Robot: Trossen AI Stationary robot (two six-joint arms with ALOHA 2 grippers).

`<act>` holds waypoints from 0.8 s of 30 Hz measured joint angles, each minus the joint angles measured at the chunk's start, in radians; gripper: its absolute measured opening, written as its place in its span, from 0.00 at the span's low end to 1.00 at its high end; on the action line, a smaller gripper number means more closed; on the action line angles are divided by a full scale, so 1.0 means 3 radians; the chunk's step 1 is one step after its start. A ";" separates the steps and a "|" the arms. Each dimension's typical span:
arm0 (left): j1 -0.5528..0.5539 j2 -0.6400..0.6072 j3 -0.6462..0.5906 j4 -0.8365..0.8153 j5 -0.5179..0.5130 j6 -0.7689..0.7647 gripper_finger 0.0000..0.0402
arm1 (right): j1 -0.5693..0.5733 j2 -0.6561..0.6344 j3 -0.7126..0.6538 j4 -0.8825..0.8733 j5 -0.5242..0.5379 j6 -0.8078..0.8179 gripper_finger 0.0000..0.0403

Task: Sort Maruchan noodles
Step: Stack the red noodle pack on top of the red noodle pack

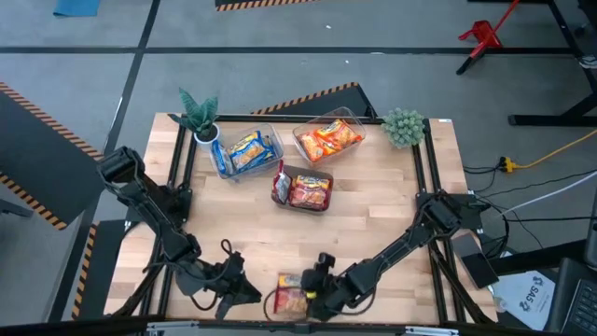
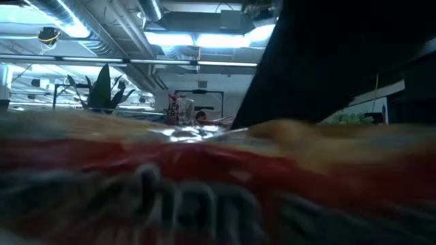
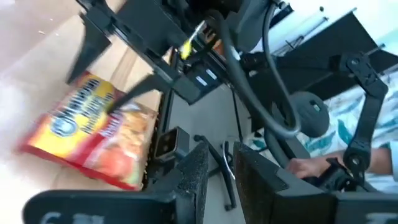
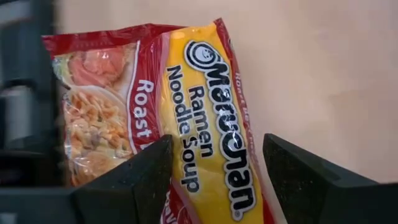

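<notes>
At the worktop's near edge, a red-and-yellow Maruchan packet lies flat on the wood, and the right hand hangs directly over it. The right wrist view shows that hand's two dark fingers spread wide to either side of the packet's yellow band, nothing yet pinched between them. The left hand is raised well above the worktop just beside the packet on its left, near the same edge; its fingers stand narrow, a slim gap between them, and they carry nothing.

Toward the far edge, three clear bins hold sorted packets: a bin of blue-and-yellow packets near the far left, a bin of orange packets toward the far right, and a bin of red packets at the middle of the worktop, just in front of the other two.

A spiky green plant in a white pot marks the far left corner, and a round bushy plant the far right corner. The lower half of the low view is filled by the blurred red wrapper of the near packet.
</notes>
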 joint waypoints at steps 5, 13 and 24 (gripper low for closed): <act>-0.0003 0.0000 0.0001 0.0020 -0.0291 -0.0008 0.17 | -0.0164 -0.0050 0.0024 -0.0433 0.0089 0.0139 0.59; 0.0153 0.0000 0.0001 -0.0014 -0.0837 -0.0371 0.17 | -0.0259 -0.0460 0.0172 -0.1007 -0.0072 0.0496 0.59; 0.0499 -0.0001 0.0001 -0.0009 -0.0373 -0.0340 0.35 | 0.0139 -0.0655 0.0016 -0.1419 -0.0229 0.2854 0.59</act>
